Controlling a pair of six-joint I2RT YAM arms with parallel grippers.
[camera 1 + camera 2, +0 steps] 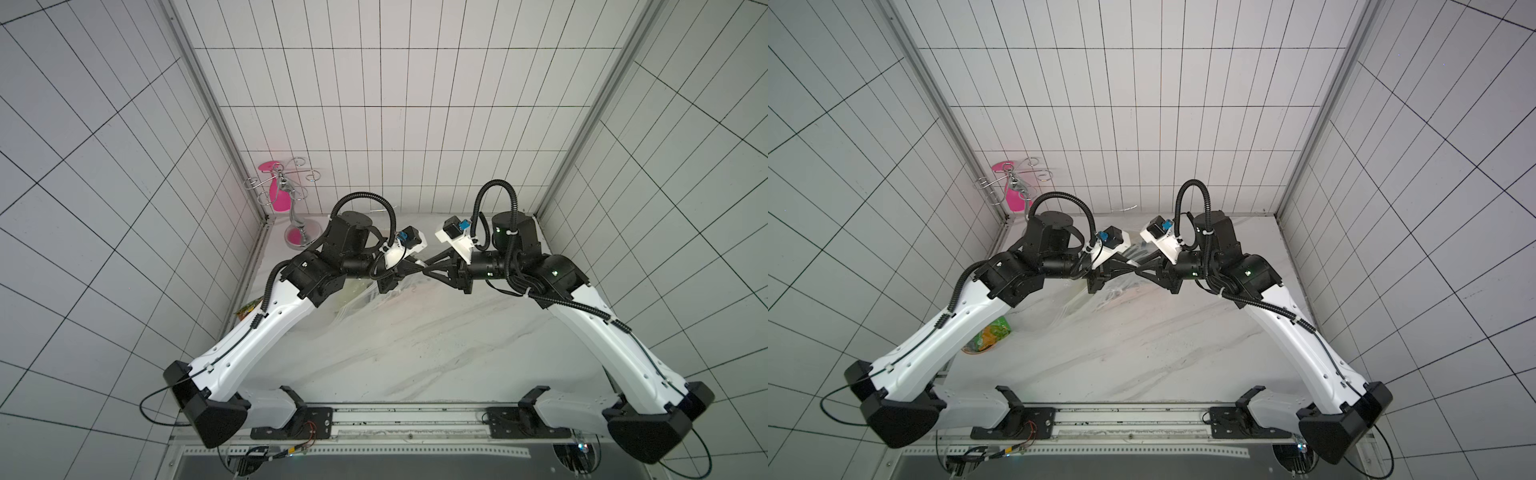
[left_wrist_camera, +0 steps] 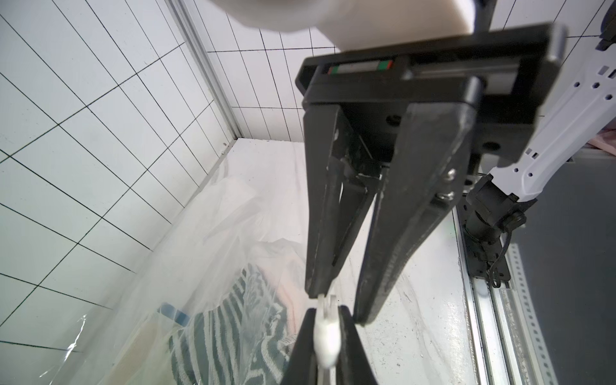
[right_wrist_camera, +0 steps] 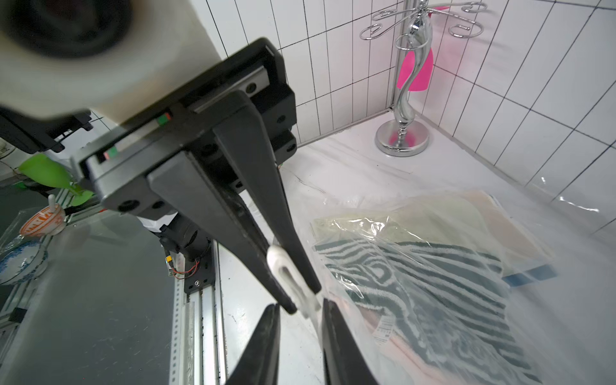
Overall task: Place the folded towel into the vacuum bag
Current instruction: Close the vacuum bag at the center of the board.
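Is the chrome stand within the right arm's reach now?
Probably not: the left gripper meets the right gripper tip to tip, and the left arm lies between it and the chrome stand.

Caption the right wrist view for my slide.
Left claw grips the slider clip of the vacuum bag, striped towel already inside.

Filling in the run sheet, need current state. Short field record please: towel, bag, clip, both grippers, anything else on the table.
bag: large clear crinkly plastic vacuum bag, lying on the white marbled table
towel: folded teal-and-white striped towel, inside the bag
clip: white plastic slider clip, between fingers of the left gripper
right gripper: part open, fingertips at the clip's other end
left gripper: closed on the clip
other: chrome hanger stand in far-left corner; green-orange snack packet by left arm
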